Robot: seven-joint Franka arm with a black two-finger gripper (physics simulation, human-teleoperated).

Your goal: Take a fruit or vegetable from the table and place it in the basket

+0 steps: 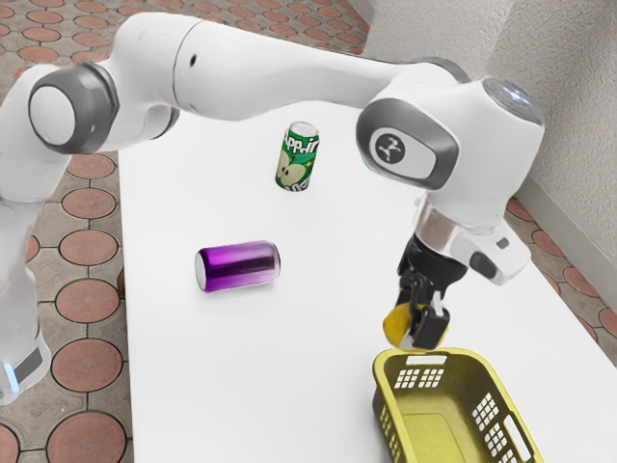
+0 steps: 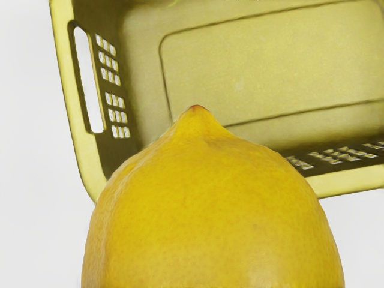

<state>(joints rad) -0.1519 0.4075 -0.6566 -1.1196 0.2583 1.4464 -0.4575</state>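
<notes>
In the exterior view, a yellow lemon (image 1: 394, 326) is held by the black gripper (image 1: 420, 330), pinched between its two fingers. The lemon is kept above the white table (image 1: 280, 376), near the rim of the yellow-green basket (image 1: 439, 439), and it is not placed inside. In the wrist view, the pointed end of the lemon is seen against the interior of the basket. On the table, a purple can (image 1: 238, 267) is laid on its side, and a green can (image 1: 296, 162), on which an apple is printed, is stood upright.
</notes>
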